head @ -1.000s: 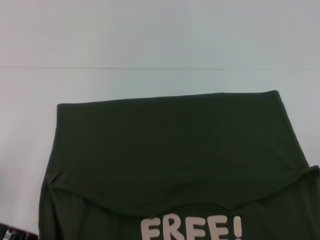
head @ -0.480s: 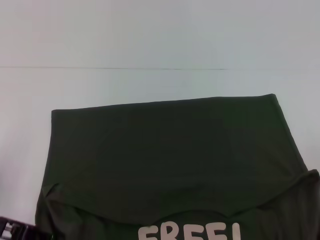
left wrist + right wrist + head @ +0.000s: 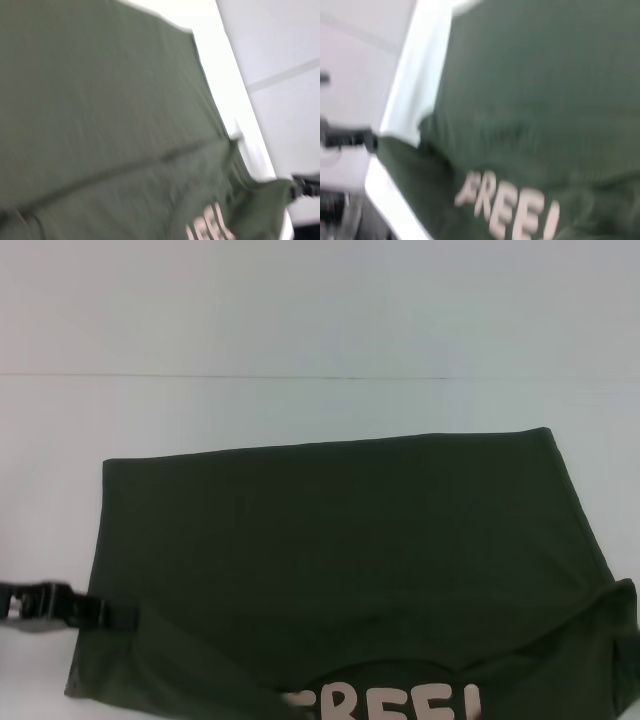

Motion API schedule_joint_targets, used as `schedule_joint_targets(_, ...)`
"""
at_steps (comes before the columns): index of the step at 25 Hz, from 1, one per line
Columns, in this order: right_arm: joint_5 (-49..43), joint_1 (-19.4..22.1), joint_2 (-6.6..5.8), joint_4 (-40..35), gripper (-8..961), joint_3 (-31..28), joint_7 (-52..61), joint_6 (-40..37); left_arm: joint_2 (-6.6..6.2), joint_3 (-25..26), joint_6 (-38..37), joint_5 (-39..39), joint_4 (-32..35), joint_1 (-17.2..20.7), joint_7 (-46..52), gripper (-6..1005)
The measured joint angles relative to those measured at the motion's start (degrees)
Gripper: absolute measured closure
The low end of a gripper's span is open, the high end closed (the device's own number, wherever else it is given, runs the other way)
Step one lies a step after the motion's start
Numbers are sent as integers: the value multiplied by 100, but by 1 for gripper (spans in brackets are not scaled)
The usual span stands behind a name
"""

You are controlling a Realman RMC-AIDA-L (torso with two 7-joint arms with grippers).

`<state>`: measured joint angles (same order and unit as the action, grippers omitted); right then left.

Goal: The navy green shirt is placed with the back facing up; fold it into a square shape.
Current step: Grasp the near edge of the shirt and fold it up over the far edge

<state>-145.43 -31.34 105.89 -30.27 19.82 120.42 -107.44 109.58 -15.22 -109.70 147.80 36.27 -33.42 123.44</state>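
Observation:
The navy green shirt lies spread on the white table. Its plain back faces up, and a near flap is turned over, showing cream "FREE!" lettering. My left gripper is at the shirt's left edge, shut on the flap's left corner. It also shows in the right wrist view as the left gripper, pinching that raised corner. The head view does not show my right gripper. In the left wrist view the right gripper grips the flap's other corner, which is lifted off the table.
A thin seam runs across the table beyond the shirt. Bare white tabletop surrounds the shirt at the far side and the left. Grey floor shows past the table edge in the wrist views.
My left gripper has risen into view from the bottom left corner, carrying the flap's left corner. The lettering sits lower in the head view, and the shirt's far edge has slid slightly nearer.

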Motion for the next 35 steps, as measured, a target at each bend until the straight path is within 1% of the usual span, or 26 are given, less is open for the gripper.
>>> schedule_joint_targets(2,110,5,-28,53,917,-238,84,258,-16,200,180,-9,-23,-31,65,960)
schedule_joint_targets(5,283,13,-11,118,917,-447,236,649,-36,398,477,-120,-72,-53,166,960)
schedule_joint_targets(11,925,-80,40,357,916,-481,434,1430,-18,431,1270,-610,-138,-36,436,960)
schedule_joint_targets(15,1428,-153,167,424,916,-440,426,2080,-2,428,1753,-791,-310,-64,439,961)
schedule_joint_targets(18,1500,-242,291,444,916,-437,380,2540,12,421,1970,-847,-379,-82,416,961)
schedule_joint_targets(19,1501,-268,345,441,916,-437,371,2673,59,420,2269,-935,-433,-98,400,961)
schedule_joint_targets(20,1507,-296,396,435,915,-447,343,2841,81,419,2373,-983,-442,-98,392,961)
schedule_joint_targets(23,1647,-357,485,468,915,-467,236,3214,153,399,2712,-1180,-461,-97,309,961)
schedule_joint_targets(25,1831,-381,537,502,915,-453,163,3402,216,385,2900,-1274,-473,-121,211,961)
schedule_joint_targets(26,2024,-396,583,507,915,-444,101,3525,252,380,2989,-1322,-478,-145,159,961)
schedule_joint_targets(29,2189,-405,603,507,915,-443,73,3610,317,380,3213,-1416,-480,-240,53,961)
schedule_joint_targets(35,2454,-497,637,506,914,-438,63,3863,332,364,3581,-1460,-484,-455,-50,961)
